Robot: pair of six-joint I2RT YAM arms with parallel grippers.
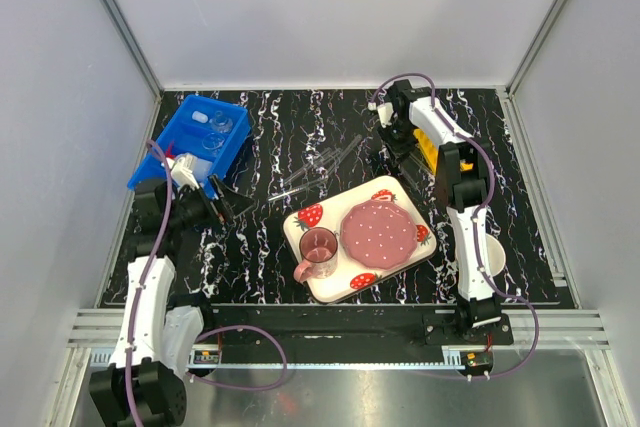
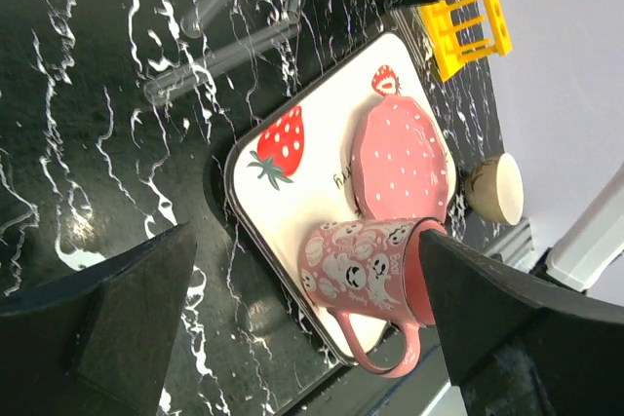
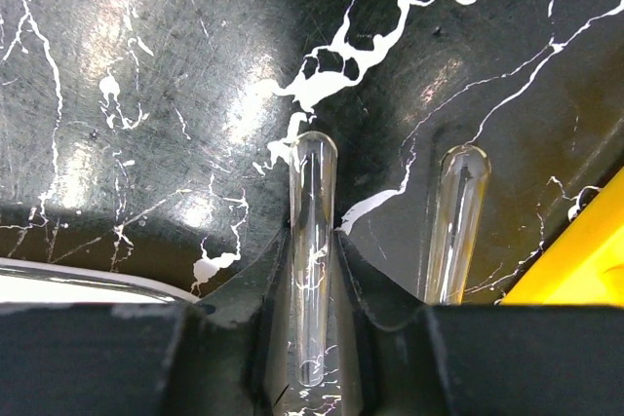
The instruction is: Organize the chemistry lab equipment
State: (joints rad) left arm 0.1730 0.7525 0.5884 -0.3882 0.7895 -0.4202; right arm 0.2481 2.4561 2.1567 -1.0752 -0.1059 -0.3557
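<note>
Marbled table (image 3: 146,65), right hand (image 3: 312,265) gripping tube (image 3: 312,182), rack (image 3: 580,255) cropped

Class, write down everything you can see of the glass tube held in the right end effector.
The tube is thin, clear glass, apparently empty, with one rounded closed end pointing away from the wrist camera. It lies lengthwise between the fingers of the right end effector, which close on both its sides. The marbled table is behind it; contact there cannot be told. A second tube lies alongside, apart, by the yellow rack.
</note>
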